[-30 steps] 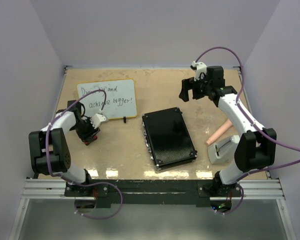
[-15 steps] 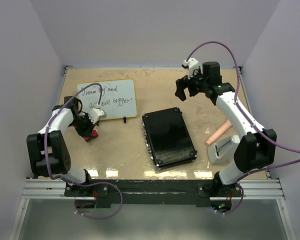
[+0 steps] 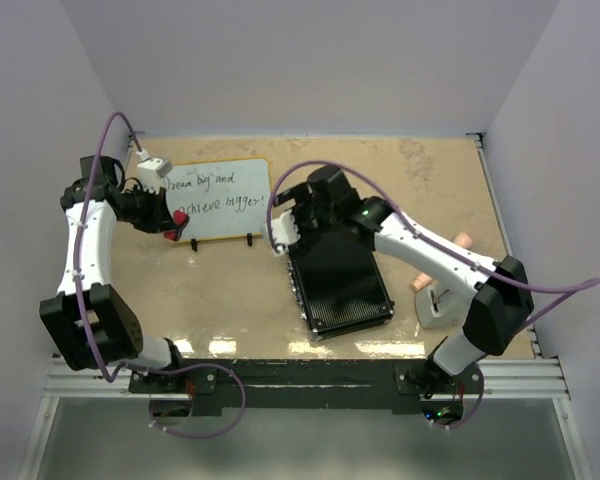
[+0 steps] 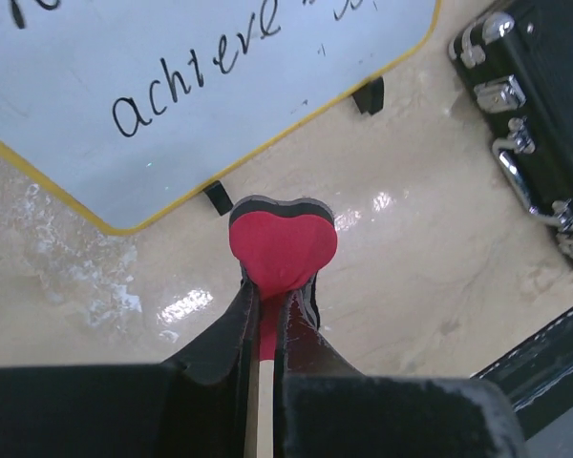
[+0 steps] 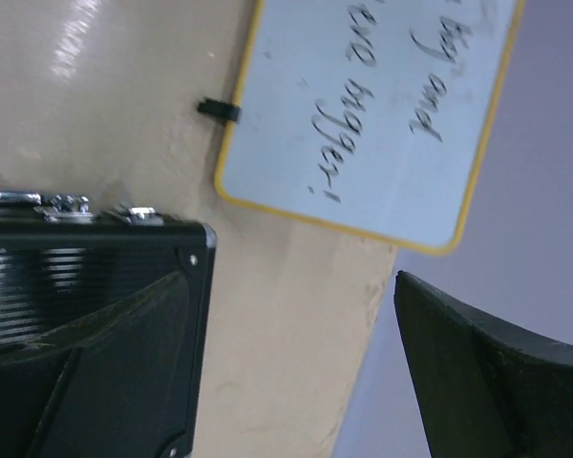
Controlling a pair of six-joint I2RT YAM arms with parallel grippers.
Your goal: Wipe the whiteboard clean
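The whiteboard (image 3: 220, 198) stands at the far left of the table, leaning back, with black handwritten words on it. My left gripper (image 3: 172, 224) is shut on a red heart-shaped eraser (image 3: 170, 234) at the board's near-left corner. In the left wrist view the eraser (image 4: 283, 246) hangs just off the board's (image 4: 201, 86) yellow edge, above the table. My right gripper (image 3: 278, 232) is open and empty just right of the board, over the black case's far corner. In the right wrist view its fingers (image 5: 477, 382) stand wide apart, with the board (image 5: 382, 114) ahead.
A black ribbed case (image 3: 338, 275) lies mid-table, its latches (image 4: 511, 91) facing the board. A pink cylinder (image 3: 420, 283) and a white stand (image 3: 442, 305) sit at the near right. Lilac walls close the table on three sides.
My left arm has swung from the table in front of the board to its left end, carrying the eraser. My right arm has swept from the far right to the board's right edge.
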